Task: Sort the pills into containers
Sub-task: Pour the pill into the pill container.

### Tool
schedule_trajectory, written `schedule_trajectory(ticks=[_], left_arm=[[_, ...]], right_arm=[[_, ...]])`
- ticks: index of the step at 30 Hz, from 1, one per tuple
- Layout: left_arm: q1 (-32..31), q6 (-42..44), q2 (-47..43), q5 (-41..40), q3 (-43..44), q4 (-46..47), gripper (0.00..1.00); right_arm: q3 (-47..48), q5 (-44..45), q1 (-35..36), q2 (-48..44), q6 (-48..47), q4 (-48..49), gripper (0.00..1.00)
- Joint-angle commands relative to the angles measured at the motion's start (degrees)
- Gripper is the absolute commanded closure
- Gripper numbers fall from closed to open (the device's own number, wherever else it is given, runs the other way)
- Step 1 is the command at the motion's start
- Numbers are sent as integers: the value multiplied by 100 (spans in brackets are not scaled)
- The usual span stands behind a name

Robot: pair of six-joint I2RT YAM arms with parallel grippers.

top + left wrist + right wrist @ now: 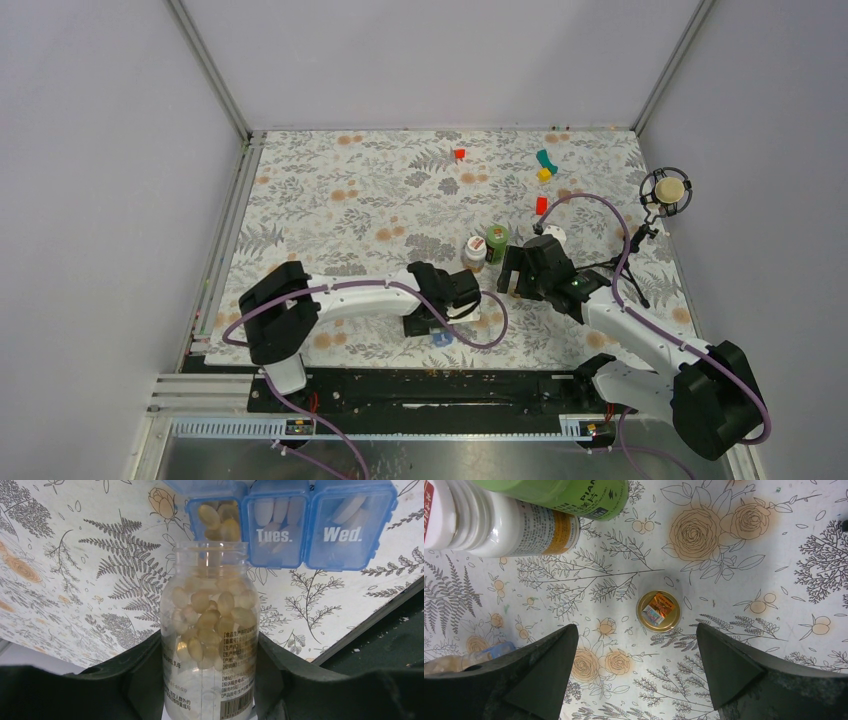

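- Clamped between the dark fingers of the left gripper (210, 660) is a clear bottle (210, 630), lidless and part full of yellowish pills (225, 602).
- Its mouth points at the blue pill box (320, 535) and sits right at the one open compartment, which holds a few of the same pills. I cannot tell whether rim and box touch.
- The next two compartments, marked "Tues." and "Wed.", have their lids down over white oblong tablets.
- The box lies close to the near edge of the table (330, 180), just beside the dark rail, mostly hidden under the left wrist in the top view.
- The right gripper (636, 665) hangs with its jaws spread wide and nothing between them, above a gold cap (658, 611) lying on the cloth.
- A white bottle (499, 520) and a green bottle (569, 495) stand together just beyond that cap, between the two wrists and the far half of the table.
- Two red blocks (459, 154), a teal block (546, 158) and a yellow block (544, 174) lie well apart from the arms near the far edge.
- A microphone (665, 190) stands on a stand at the right edge.
- The left half of the cloth is open.
- The left arm lies low, stretched rightward along the near edge; the right arm reaches forward and left, wrist angled down.
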Motion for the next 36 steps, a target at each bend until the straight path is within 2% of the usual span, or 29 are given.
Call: schedule_trajectory(ticks=[1, 19, 27, 31, 36], left_arm=[[-32, -171, -452, -205, -274, 266, 100], [-23, -355, -1788, -80, -1355, 1488, 100], [-23, -335, -2696, 83, -1836, 2250, 100], [-23, -293, -3227, -18, -2106, 2765, 100], [15, -240, -4113, -174, -2670, 3952, 100]], right_arm=[[-14, 100, -33, -12, -37, -19, 4], [-15, 94, -42, -59, -5, -43, 4], [17, 39, -45, -175, -3, -135, 4], [5, -145, -44, -264, -12, -165, 4], [-12, -761, -49, -371, -167, -155, 5]])
